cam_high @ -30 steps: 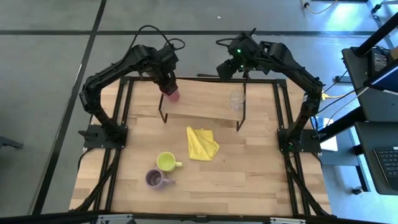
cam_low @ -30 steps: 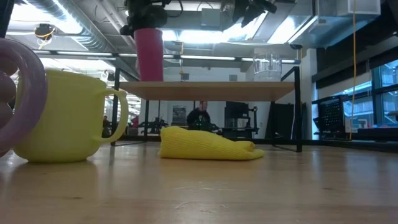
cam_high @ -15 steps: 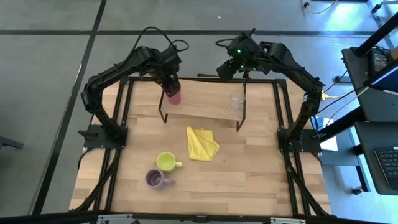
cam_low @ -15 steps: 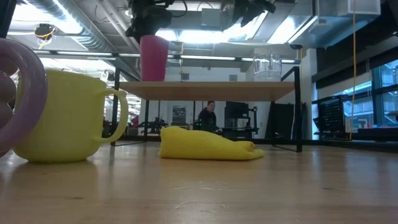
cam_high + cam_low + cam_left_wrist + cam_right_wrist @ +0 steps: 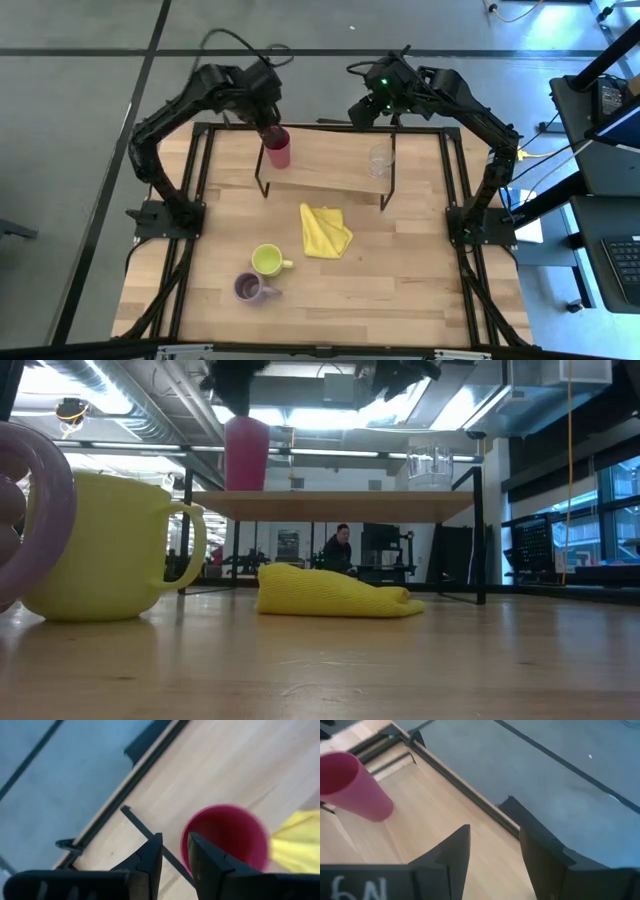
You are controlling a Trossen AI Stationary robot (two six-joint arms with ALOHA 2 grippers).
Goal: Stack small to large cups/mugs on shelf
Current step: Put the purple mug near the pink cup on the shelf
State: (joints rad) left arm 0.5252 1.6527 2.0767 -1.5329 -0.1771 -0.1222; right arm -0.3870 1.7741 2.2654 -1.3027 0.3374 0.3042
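Magenta tumbler (image 5: 279, 151) and clear glass (image 5: 380, 160) upright at opposite ends of the shelf (image 5: 325, 170).

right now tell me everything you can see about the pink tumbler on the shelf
The tall magenta-red plastic-looking tumbler has no handle, an open round mouth and looks empty. It stands upright at the left end of the low light-wood shelf, touching only the board. The left hand hangs just behind it, fingers slightly parted and off the rim.

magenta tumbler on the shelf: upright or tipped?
Upright. The tall magenta-red tumbler stands vertical, base flat on the low light-wood shelf, mouth up and empty in the left wrist view. The left gripper has let go.
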